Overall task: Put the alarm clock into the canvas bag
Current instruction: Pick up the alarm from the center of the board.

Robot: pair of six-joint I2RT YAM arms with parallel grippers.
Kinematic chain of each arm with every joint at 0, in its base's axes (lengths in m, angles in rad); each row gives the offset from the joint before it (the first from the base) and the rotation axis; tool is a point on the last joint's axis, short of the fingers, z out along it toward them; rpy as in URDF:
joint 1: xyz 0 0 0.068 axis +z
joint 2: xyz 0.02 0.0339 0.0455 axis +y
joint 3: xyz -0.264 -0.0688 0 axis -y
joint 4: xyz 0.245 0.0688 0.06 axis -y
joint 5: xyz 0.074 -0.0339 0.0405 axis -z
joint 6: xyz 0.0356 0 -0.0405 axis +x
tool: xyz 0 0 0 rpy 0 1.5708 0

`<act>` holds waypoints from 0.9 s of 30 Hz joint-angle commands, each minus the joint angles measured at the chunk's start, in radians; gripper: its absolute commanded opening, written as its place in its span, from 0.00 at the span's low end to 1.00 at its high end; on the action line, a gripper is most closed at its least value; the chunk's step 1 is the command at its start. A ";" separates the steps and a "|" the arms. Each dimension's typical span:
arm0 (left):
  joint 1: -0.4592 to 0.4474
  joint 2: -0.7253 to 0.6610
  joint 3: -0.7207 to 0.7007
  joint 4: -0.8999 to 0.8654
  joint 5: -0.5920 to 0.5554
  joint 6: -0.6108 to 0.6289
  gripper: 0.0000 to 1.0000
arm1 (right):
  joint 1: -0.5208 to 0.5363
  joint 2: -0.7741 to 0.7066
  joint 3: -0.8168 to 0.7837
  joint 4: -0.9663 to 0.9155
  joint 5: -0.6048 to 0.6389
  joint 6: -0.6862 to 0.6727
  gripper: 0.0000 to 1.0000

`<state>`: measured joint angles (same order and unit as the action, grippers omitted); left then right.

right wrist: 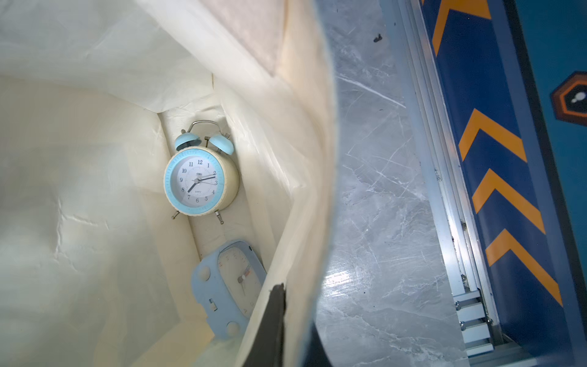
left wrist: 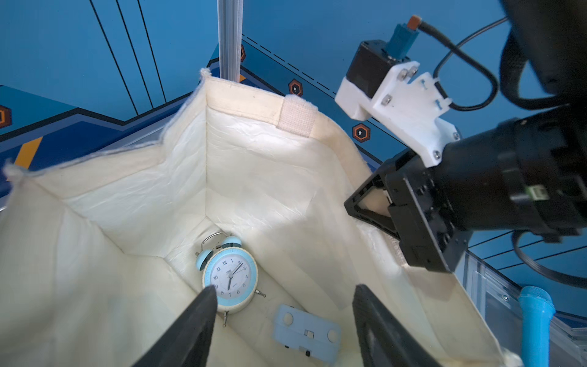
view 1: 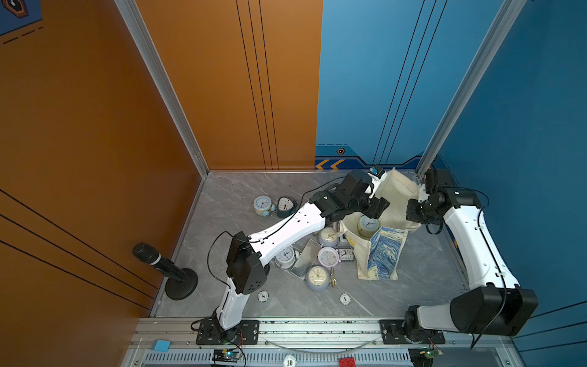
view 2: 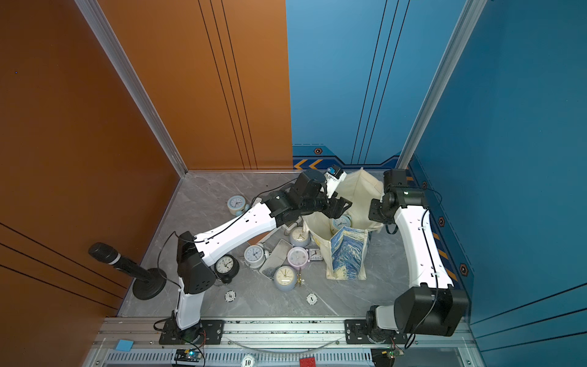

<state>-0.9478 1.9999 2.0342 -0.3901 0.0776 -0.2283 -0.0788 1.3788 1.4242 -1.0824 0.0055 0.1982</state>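
the left gripper (left wrist: pixel 284 290), jaws apart and empty, hovers in the left wrist view over the canvas bag (left wrist: pixel 254 105), where the alarm clock (left wrist: pixel 230 279) lies on the bag's floor beside a flat blue clock (left wrist: pixel 306 336), so the drop looks done. in the right wrist view the right gripper (right wrist: pixel 295 317) is clamped on the bag's rim, holding the mouth wide. in a top view spare clocks (view 1: pixel 317 278) crowd the tabletop (view 1: pixel 413 286) beside the bag, under the left arm (view 1: pixel 286 228).

You're looking at the grey marble table (view 1: pixel 428 286). The canvas bag (view 1: pixel 384 254) is standing at two o'clock and a heap of alarm clocks (view 1: pixel 317 278) is lying dead centre. Two more clocks (view 1: pixel 262 203) are sitting at ten, poker chips (view 1: pixel 263 296) at six and a microphone stand (view 1: pixel 181 287) at eight.
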 commanded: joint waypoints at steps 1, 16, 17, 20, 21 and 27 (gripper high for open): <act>0.021 -0.077 -0.048 -0.028 -0.026 -0.005 0.70 | -0.028 -0.029 -0.046 0.026 0.018 0.037 0.08; 0.218 -0.461 -0.451 -0.104 -0.074 -0.058 0.70 | -0.107 -0.056 -0.083 0.044 -0.019 0.032 0.06; 0.236 -0.485 -0.484 -0.115 -0.076 -0.061 0.70 | -0.105 -0.055 -0.084 0.044 -0.025 0.033 0.06; 0.289 -0.552 -0.570 -0.147 -0.082 -0.068 0.70 | -0.103 -0.053 -0.081 0.044 -0.032 0.033 0.06; 0.305 -0.572 -0.597 -0.155 -0.084 -0.070 0.69 | -0.103 -0.054 -0.081 0.044 -0.033 0.032 0.06; 0.397 -0.684 -0.747 -0.244 -0.126 -0.093 0.69 | -0.097 -0.050 -0.077 0.044 -0.039 0.029 0.07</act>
<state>-0.5770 1.3643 1.3334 -0.5587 -0.0051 -0.2985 -0.1776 1.3422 1.3579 -1.0386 -0.0257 0.2260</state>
